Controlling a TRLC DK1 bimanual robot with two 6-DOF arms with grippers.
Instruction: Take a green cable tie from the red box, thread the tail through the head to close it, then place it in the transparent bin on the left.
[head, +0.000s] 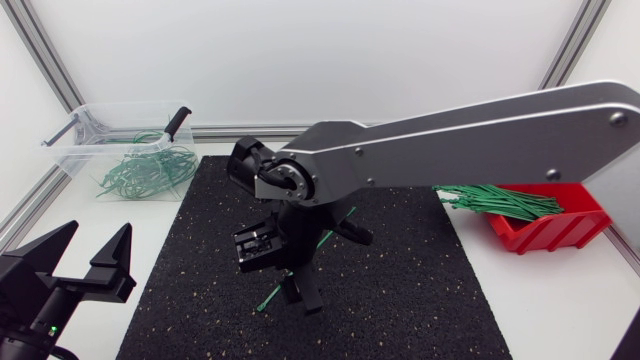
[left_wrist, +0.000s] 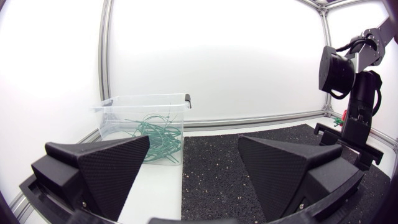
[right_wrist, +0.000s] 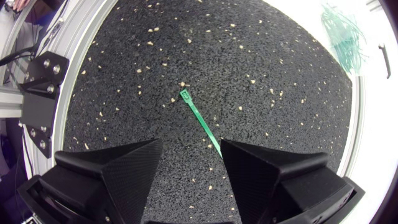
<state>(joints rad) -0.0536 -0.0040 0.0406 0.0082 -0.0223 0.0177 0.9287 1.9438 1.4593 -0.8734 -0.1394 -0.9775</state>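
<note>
Hovering spread wide above the black mat (right_wrist: 124, 74), the right gripper (right_wrist: 193, 146) grips nothing; a straight green cable tie (right_wrist: 198, 116) lies flat on the mat, tail under the right finger, square head ahead. The left gripper (left_wrist: 194, 146) gapes empty too.

- A black rubber mat (head: 400, 290) flecked with pale specks lay flat over the middle of the table, square to its edges, reaching from the near edge almost to the far rail.
- The white, smooth tabletop (head: 560, 290) showed as bare strips on both sides of the mat, the mat's edges lying straight against it.
- A silver aluminium profile rail (head: 225, 131) ran along the table's far edge, just behind the mat.
- A slim black handle-like piece (head: 177, 122) stood tilted at the far left of the table, past the mat's corner; what it was could not be told.
- A flat black plate with round bolt heads (right_wrist: 38, 93) sat at the table's edge, just beside the mat.
</note>
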